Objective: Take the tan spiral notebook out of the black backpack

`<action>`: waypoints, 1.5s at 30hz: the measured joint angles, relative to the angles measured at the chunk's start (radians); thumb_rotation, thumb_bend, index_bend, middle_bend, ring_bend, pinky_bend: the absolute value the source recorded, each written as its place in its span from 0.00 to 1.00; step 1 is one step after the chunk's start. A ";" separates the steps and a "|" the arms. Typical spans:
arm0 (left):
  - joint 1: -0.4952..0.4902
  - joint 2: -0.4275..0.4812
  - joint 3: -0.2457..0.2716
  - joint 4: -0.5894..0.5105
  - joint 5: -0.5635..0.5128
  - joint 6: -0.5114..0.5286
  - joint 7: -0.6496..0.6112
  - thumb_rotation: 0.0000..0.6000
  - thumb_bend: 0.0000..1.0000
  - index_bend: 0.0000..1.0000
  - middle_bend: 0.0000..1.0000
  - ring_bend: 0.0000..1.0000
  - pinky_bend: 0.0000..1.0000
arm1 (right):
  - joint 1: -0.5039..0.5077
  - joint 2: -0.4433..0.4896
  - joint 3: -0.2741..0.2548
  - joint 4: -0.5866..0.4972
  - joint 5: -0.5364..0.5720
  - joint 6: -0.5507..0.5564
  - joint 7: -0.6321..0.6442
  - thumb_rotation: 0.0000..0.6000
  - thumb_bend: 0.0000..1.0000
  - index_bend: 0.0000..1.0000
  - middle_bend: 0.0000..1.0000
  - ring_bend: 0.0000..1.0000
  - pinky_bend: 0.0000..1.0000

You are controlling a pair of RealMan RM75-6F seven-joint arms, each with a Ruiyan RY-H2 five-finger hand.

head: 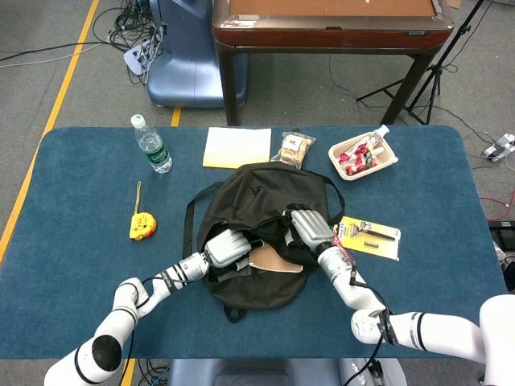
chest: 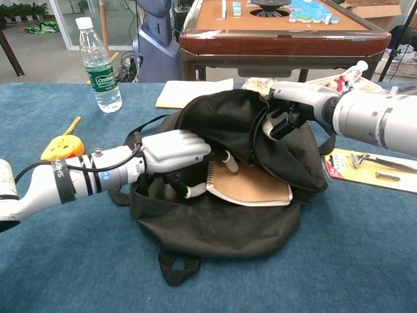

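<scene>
The black backpack lies open at the middle of the blue table. Inside its mouth sits the tan spiral notebook, partly under the top flap, its left spiral edge raised. My left hand reaches into the opening from the left and holds the notebook's spiral edge, with fingers over and under it. My right hand grips the edge of the bag's flap and holds it up and back.
A water bottle and a yellow tape measure are to the left. A yellow pad, a snack bag and a tray of snacks lie behind the bag. A razor pack is on the right.
</scene>
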 measured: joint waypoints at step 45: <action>0.080 0.262 -0.018 -0.401 0.011 0.342 -0.069 1.00 0.58 0.72 0.79 0.57 0.34 | -0.016 0.001 0.011 0.060 -0.002 -0.036 0.066 1.00 0.74 0.75 0.39 0.13 0.14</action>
